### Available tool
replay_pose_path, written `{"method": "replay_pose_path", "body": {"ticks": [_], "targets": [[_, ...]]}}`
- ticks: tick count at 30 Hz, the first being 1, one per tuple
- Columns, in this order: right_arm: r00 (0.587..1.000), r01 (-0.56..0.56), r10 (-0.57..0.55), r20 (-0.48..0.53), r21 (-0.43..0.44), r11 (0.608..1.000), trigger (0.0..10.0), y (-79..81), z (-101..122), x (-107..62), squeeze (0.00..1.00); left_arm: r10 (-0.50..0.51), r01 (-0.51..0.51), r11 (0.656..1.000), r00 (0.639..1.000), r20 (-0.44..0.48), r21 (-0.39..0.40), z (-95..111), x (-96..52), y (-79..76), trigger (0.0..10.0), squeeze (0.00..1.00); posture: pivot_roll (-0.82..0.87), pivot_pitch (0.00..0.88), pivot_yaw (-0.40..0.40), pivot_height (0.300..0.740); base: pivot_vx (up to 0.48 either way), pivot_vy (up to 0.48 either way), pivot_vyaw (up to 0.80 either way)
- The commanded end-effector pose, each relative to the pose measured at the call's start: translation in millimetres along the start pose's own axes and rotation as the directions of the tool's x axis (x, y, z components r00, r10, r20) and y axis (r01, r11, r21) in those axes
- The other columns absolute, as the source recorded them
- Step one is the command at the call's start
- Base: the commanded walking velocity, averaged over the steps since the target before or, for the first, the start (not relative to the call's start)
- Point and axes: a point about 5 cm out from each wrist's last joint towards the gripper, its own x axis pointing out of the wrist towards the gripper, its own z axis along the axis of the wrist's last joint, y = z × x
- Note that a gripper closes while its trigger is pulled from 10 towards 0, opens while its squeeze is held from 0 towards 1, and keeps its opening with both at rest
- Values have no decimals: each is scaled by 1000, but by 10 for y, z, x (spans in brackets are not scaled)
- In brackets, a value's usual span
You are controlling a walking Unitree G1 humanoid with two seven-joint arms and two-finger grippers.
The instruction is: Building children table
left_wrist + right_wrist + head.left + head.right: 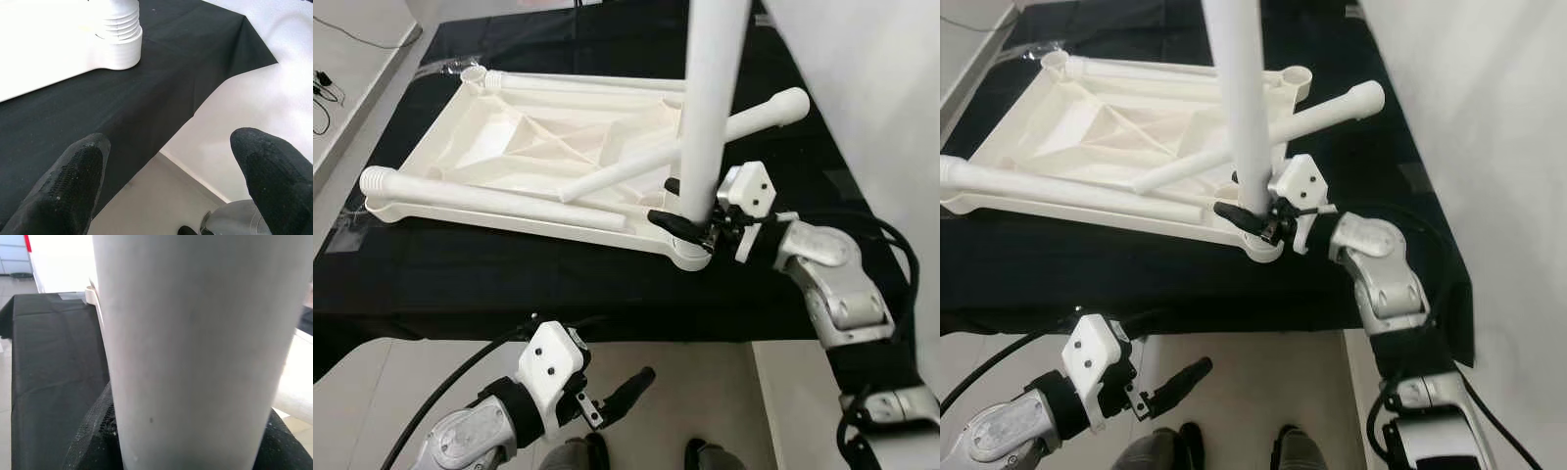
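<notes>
A white plastic tabletop [499,137] lies upside down on a black-clothed table [460,284]. One white leg [710,98] stands upright in the near right corner socket [693,257]. My right gripper [690,220] is shut on that leg just above the socket; the leg [190,347] looms large between its fingers in the right wrist view. Three loose legs lie on the tabletop: one along the near edge [489,196], one diagonal [744,122], one at the far edge [578,83]. My left gripper [617,397] hangs open just off the table's front edge, holding nothing.
A white wall [881,78] runs close along the table's right side. Cables [325,93] lie on the floor at the far left. The black cloth's corner [244,34] drapes over the edge, with a threaded leg end [120,24] nearby. My feet [587,455] stand on pale floor.
</notes>
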Motion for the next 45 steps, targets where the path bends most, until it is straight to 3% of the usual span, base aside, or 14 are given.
{"method": "replay_pose_path", "body": {"ticks": [1, 5, 7, 9, 10, 19, 20, 21, 22, 24, 27, 35, 40, 45], "targets": [[982, 57, -39, -186, 93, 994, 10000, 44, -398, -34, 0, 1, -1, 1000, 1000, -9, -15, -23, -10, -34, 10000, 0, 64, 290, 57, 740, 0, 0, 0], [959, 165, -136, -250, 99, 981, 10000, -27, -439, -19, 0, 2, -2, 1000, 1000, -8, -16, -18, -13, -38, 10000, 0, 61, 297, 55, 740, 0, 0, 0], [901, 360, -297, -315, 161, 919, 10000, -54, -473, -52, 0, 3, -3, 1000, 1000, -6, -18, -16, -14, -41, 10000, 0, 58, 299, 53, 740, 0, 0, 0], [901, 360, -297, -315, 161, 919, 10000, -54, -473, -52, 0, 3, -3, 1000, 1000, -6, -18, -16, -14, -41, 10000, 0, 58, 299, 53, 740, 0, 0, 0], [876, 417, -341, -340, 179, 891, 10000, -40, -494, -78, 0, 3, -3, 1000, 1000, -6, -19, -14, -15, -43, 10000, 0, 52, 304, 52, 740, 0, 0, 0], [876, 417, -341, -340, 179, 891, 10000, -40, -494, -78, 0, 3, -3, 1000, 1000, -6, -19, -14, -15, -43, 10000, 0, 52, 304, 52, 740, 0, 0, 0], [822, 538, -455, -343, 205, 818, 10000, 9, -519, -151, 0, 1, -1, 1000, 1000, -4, -23, -10, -14, -44, 10000, 0, 47, 307, 59, 740, 0, 0, 0], [822, 538, -455, -343, 205, 818, 10000, 9, -519, -151, 0, 1, -1, 1000, 1000, -4, -23, -10, -14, -44, 10000, 0, 47, 307, 59, 740, 0, 0, 0], [769, 629, -545, -333, 243, 739, 10000, 27, -538, -213, 0, -2, 2, 1000, 1000, -4, -25, -9, -15, -43, 10000, 0, 47, 307, 59, 740, 0, 0, 0], [765, 642, -569, -302, 283, 713, 10000, 35, -527, -216, 0, -1, 1, 1000, 1000, -3, -25, -9, -16, -42, 10000, 0, 46, 308, 59, 740, 0, 0, 0], [793, 609, -552, -259, 294, 737, 10000, 60, -502, -191, 0, 0, 0, 1000, 1000, -3, -26, -8, -17, -42, 10000, 0, 46, 309, 60, 740, 0, 0, 0], [906, 420, -419, -68, 275, 865, 10000, 30, -295, -159, 0, 0, 0, 1000, 1000, -4, -23, -6, -16, -42, 10000, 0, 51, 308, 61, 740, 0, 0, 0], [943, 333, -323, -82, 181, 925, 10000, 64, -304, -201, 0, 2, -2, 1000, 1000, -4, -20, -2, -19, -40, 10000, 0, 54, 310, 60, 740, 0, 0, 0], [966, 254, -238, -104, 187, 949, 10000, 96, -381, -200, 0, 2, -2, 1000, 1000, -4, -20, 0, -21, -38, 10000, 0, 53, 312, 63, 740, 0, 0, 0]]}}
